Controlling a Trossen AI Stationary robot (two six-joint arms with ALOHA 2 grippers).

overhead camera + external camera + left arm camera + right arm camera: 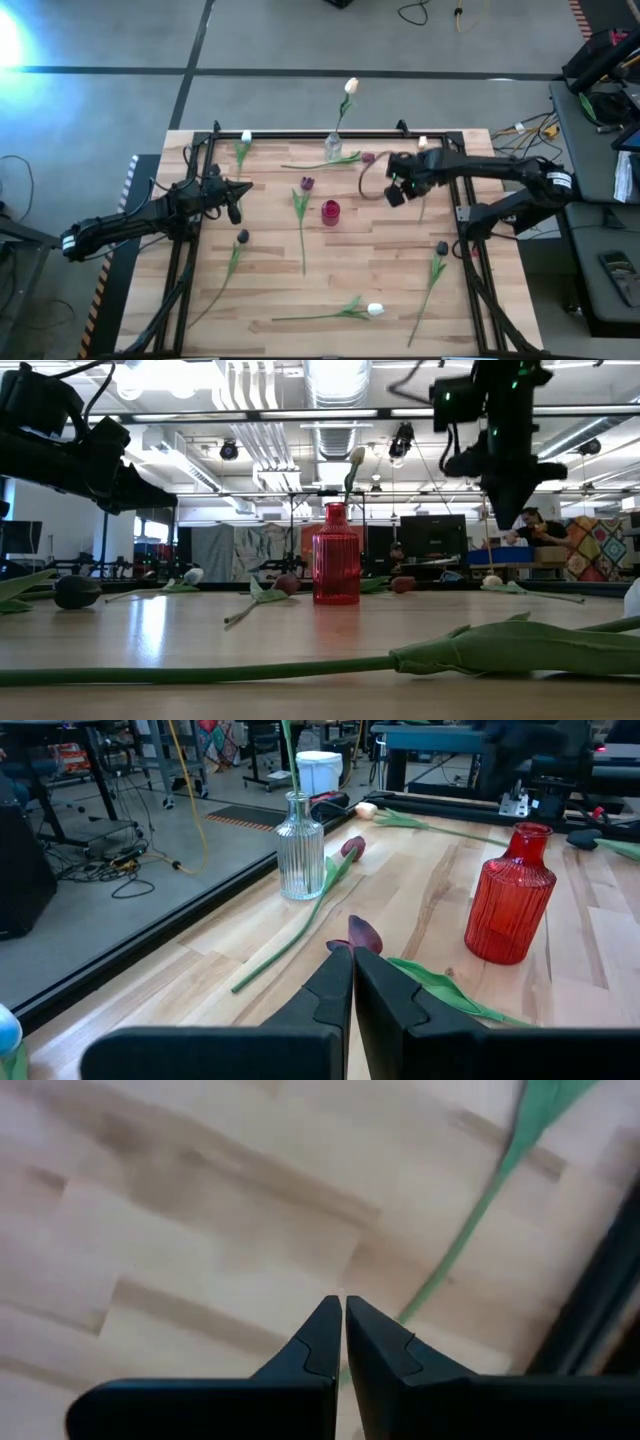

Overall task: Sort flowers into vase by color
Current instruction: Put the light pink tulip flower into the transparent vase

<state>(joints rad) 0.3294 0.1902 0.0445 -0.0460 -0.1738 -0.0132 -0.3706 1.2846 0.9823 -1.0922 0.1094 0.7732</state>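
The pale blond wooden tabletop (270,270) is built of butcher-block strips with darker streaks, framed by black rails. Near its middle stands a ribbed red glass vase (330,212); towards the far edge a ribbed clear glass vase (333,147) holds a cream tulip (351,87) on a green stem. A dark maroon tulip (307,184) with green stem and leaves lies beside the red vase. A white tulip (375,310) lies near the near edge, and a dark, perhaps purple, tulip (242,236) lies towards the left edge. Both claws, left claw (352,982) and right claw (344,1330), are matte black.
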